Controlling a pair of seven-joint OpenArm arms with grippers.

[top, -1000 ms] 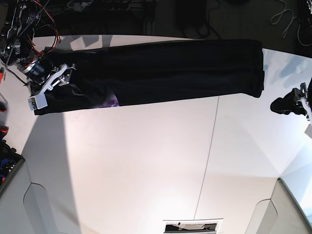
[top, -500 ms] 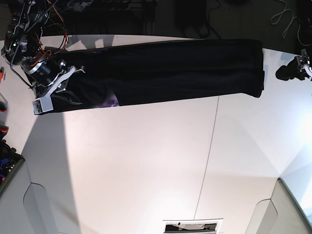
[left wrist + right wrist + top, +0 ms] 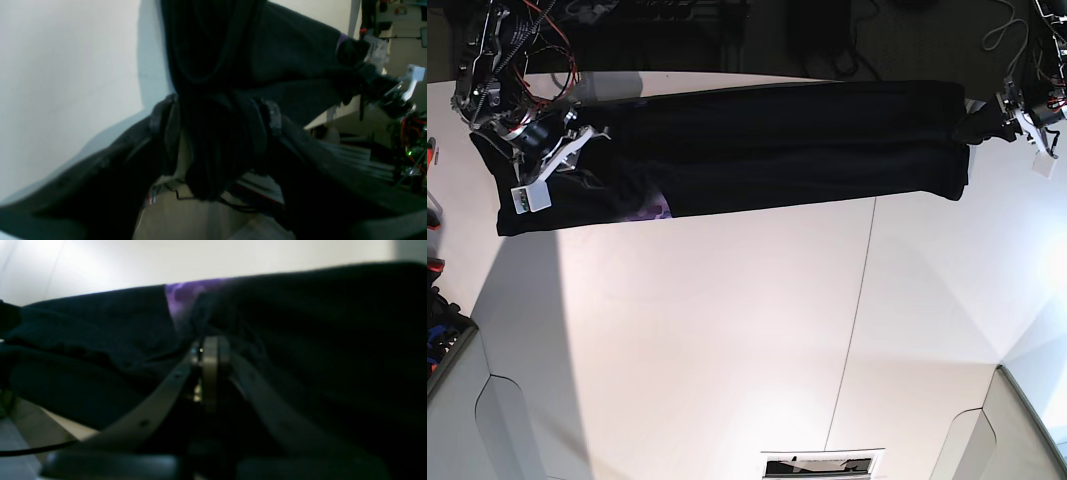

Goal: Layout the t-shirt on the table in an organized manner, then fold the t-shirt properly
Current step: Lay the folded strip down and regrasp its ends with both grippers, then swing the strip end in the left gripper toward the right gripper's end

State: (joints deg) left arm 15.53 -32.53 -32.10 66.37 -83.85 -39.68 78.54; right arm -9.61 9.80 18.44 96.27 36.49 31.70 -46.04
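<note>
the right claw (image 3: 562,150) pinches one end of the t-shirt (image 3: 767,150), the left claw is still part open around the other.

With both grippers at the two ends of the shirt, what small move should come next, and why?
Probably close the left gripper on its end first. The left gripper looks part open around the t-shirt, the right gripper shut, and the shirt lies as a long narrow band along the table edge, not yet folded short.

From my station, the right wrist view is blurred and dark, so I can't make out the right gripper's fingers (image 3: 210,373) against the t-shirt (image 3: 300,340). In the left wrist view, bunched fabric hides the gap between the left gripper's fingers (image 3: 166,133).
</note>
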